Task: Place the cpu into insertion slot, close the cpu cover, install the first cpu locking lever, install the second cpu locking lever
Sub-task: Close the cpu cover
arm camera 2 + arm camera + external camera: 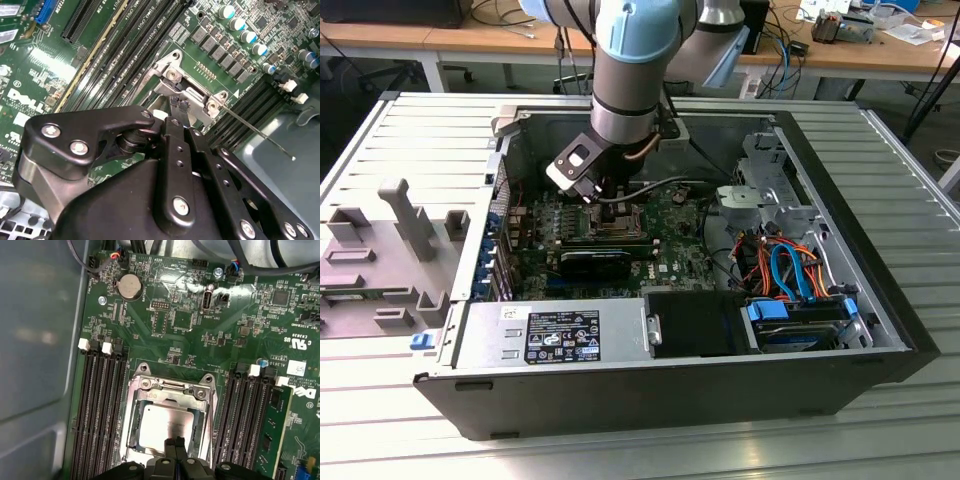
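cpu seated under flat cpu cover; gripper jaws pressed together at its edge; locking lever looks free; latching likely demands steady push.

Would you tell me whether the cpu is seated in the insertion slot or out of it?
In. In the first wrist view the cpu lies flat inside the insertion slot, its metal top showing.

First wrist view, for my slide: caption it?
Shut gripper at the edge of the cpu, seated in the insertion slot between memory slots.
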Controlling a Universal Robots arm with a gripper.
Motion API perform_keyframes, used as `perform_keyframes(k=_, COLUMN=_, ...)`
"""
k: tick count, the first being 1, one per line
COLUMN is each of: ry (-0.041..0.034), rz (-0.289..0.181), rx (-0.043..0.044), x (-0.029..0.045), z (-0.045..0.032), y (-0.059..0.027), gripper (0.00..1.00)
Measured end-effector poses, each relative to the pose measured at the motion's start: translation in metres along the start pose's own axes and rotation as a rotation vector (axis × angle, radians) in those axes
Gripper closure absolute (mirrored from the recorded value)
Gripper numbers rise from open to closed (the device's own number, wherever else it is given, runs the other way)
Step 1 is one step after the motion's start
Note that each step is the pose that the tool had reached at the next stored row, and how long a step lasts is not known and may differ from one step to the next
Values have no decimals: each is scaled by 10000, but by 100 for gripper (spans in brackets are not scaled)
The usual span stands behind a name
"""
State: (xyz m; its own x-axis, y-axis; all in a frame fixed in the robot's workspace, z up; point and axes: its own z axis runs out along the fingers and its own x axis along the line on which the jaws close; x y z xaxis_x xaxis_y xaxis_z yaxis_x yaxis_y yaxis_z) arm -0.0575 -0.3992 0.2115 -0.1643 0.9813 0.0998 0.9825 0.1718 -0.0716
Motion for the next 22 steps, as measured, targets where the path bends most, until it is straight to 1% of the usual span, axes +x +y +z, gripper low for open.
perform_keyframes(k=3, ry=-5, rz=-3, rx=4, x=-4, z=57, y=-12, gripper=89)
perform_keyframes(k=7, ry=-10, rz=-1, rx=3, x=-5, z=73, y=-12, gripper=89)
perform_keyframes(k=8, ry=-7, rz=-2, rx=-1, x=-4, z=63, y=-12, gripper=89)
perform_keyframes(k=11, ry=-8, rz=-3, rx=2, x=4, z=-26, y=-16, gripper=89)
perform_keyframes(k=12, ry=-4, rz=-4, rx=3, x=4, z=-34, y=-10, gripper=89)
perform_keyframes(k=13, ry=6, rz=-3, rx=6, x=3, z=-42, y=3, gripper=89)
perform_keyframes(k=15, ry=22, rz=2, rx=49, x=-7, z=-52, y=60, gripper=89)
perform_keyframes(k=16, ry=40, rz=4, rx=98, x=-17, z=-59, y=119, gripper=89)
perform_keyframes(k=17, ry=45, rz=6, rx=113, x=-20, z=-64, y=139, gripper=89)
perform_keyframes(k=19, ry=65, rz=5, rx=124, x=-22, z=-78, y=164, gripper=89)
perform_keyframes(k=22, ry=71, rz=5, rx=130, x=-20, z=-125, y=175, gripper=89)
